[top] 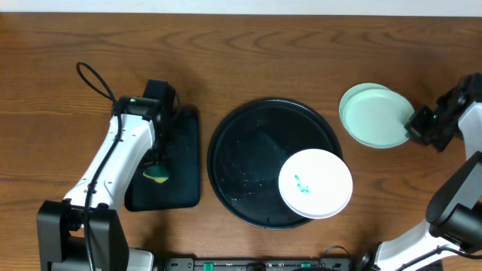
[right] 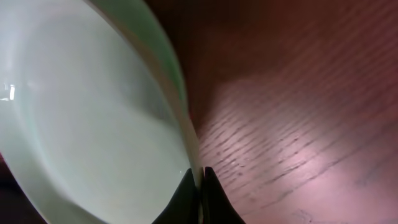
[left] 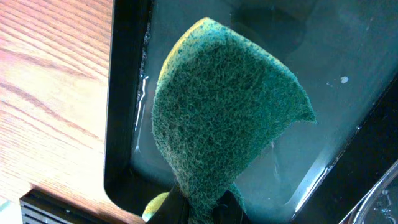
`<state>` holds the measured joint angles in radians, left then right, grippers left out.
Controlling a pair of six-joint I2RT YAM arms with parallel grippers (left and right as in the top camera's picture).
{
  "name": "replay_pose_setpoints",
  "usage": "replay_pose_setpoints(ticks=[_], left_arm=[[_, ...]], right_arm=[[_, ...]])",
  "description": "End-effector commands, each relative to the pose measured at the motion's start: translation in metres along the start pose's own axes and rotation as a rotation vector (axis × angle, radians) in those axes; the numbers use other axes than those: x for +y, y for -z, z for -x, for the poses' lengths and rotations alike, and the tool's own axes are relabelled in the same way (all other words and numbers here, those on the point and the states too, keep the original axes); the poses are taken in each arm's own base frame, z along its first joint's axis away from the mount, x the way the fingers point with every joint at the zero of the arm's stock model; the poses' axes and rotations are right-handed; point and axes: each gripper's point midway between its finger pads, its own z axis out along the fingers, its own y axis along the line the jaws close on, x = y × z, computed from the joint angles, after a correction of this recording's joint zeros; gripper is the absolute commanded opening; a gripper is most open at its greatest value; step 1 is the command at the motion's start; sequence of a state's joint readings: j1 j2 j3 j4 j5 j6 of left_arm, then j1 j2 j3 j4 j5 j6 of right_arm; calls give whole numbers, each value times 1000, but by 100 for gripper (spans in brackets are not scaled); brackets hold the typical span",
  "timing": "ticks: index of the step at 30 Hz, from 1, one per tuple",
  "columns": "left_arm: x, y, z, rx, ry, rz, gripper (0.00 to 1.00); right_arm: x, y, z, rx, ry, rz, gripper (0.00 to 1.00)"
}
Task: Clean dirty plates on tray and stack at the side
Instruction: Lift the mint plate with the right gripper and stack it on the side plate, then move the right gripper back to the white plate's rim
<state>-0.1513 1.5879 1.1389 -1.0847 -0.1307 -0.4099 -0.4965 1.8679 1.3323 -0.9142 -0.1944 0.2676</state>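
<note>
A white plate (top: 315,183) with a teal smear lies on the lower right of the round black tray (top: 241,150), overlapping its rim. Right of the tray, one mint-green plate sits on the table, with another held just over it. My right gripper (top: 414,124) is shut on the right rim of the top plate; in the right wrist view the thin rim of that mint-green plate (right: 93,112) is pinched where the right gripper (right: 200,180) closes. My left gripper (top: 156,163) is shut on a green-and-yellow sponge (left: 230,106), which it holds over the small rectangular tray.
The rectangular black tray (top: 181,165) lies left of the round one and looks wet inside; its rim (left: 124,93) shows in the left wrist view. A black cable (top: 94,75) loops behind the left arm. A dark unit (top: 248,263) lines the front edge.
</note>
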Motion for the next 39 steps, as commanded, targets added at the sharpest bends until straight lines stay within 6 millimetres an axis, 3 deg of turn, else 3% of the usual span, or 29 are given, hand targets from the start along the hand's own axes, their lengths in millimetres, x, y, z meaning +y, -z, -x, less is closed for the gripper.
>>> replay_pose_setpoints(ticks=[1, 12, 15, 17, 20, 24, 28, 33, 39], left_arm=[[5, -4, -3, 13, -15, 24, 7], [6, -4, -4, 19, -17, 27, 7], [6, -4, -4, 19, -17, 27, 7], [6, -4, -4, 19, -17, 28, 7], [6, -4, -4, 19, -17, 27, 7], [6, -4, -4, 19, -17, 27, 7], [6, -4, -4, 19, -17, 28, 7], [6, -4, -4, 19, -17, 27, 7], [5, -4, -2, 13, -15, 24, 7]], right_arm=[[-2, -12, 2, 19, -42, 22, 1], [23, -19, 20, -19, -63, 166, 2], [24, -19, 21, -23, -72, 169, 26], [24, -19, 20, -21, -72, 168, 37], [30, -17, 17, -6, -43, 204, 33], [62, 3, 15, 7, 51, 349, 26], [109, 48, 13, -64, 248, 446, 30], [154, 99, -20, -132, 505, 411, 43], [151, 100, -83, -19, 560, 186, 47]])
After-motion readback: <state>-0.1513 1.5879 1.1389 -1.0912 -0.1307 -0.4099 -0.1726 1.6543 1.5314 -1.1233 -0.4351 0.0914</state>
